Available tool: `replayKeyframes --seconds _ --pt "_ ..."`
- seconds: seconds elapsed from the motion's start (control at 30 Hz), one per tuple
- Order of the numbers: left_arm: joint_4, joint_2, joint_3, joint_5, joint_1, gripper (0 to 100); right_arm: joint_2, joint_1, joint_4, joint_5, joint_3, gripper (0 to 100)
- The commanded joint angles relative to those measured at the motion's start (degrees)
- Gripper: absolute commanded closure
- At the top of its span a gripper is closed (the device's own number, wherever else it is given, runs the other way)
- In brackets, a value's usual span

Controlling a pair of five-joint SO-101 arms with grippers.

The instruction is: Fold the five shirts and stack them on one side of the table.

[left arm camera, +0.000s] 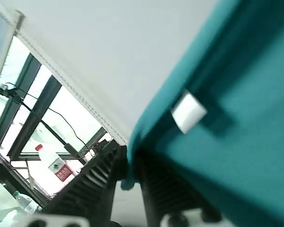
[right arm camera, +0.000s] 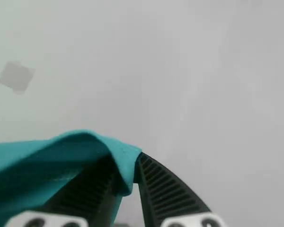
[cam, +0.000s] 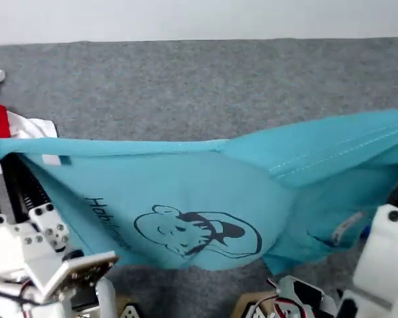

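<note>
Left gripper (left arm camera: pixel 128 163) raised, jaws clamped on teal shirt (cam: pixel 186 179); right gripper (right arm camera: pixel 131 176) raised, same grip.

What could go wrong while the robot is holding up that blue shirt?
1. The left tool and the right tool each pinch just a small bit of the edge of the blue shirt, so it might slip out and drop.
2. The shirt sags in the middle and is bunched at one end, so it could land wrinkled on the table.
3. Its other end hangs near the red and white clothes and might drag them.
</note>
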Motion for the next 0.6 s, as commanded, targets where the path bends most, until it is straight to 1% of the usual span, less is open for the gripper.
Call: replayKeyframes --seconds 0.0,0.07,0.27,0.4,0.5,0.57 --pt "-3.5 1.3 1.2 -0.1 -0.4 100 3.4 0.7 -0.4 0.0 4.1 99.0" --pt "-4.6 2.9 2.2 -0.1 -0.4 100 4.6 0.0 -0.4 -0.1 7.1 99.0" --pt "-8.8 10.5 5.0 0.4 -0.2 100 8.8 -9.1 -0.4 -0.1 15.3 99.0" --pt "-12.7 17.5 5.9 4.6 -0.1 100 13.3 -14.4 -0.4 -0.1 20.8 99.0" --pt "-14.9 23.9 5.9 5.6 1.9 100 17.5 -17.9 -0.4 -2.7 23.9 99.0" --pt "-14.9 27.8 5.6 5.6 3.7 100 20.5 -19.8 -0.4 -5.2 25.3 99.0"
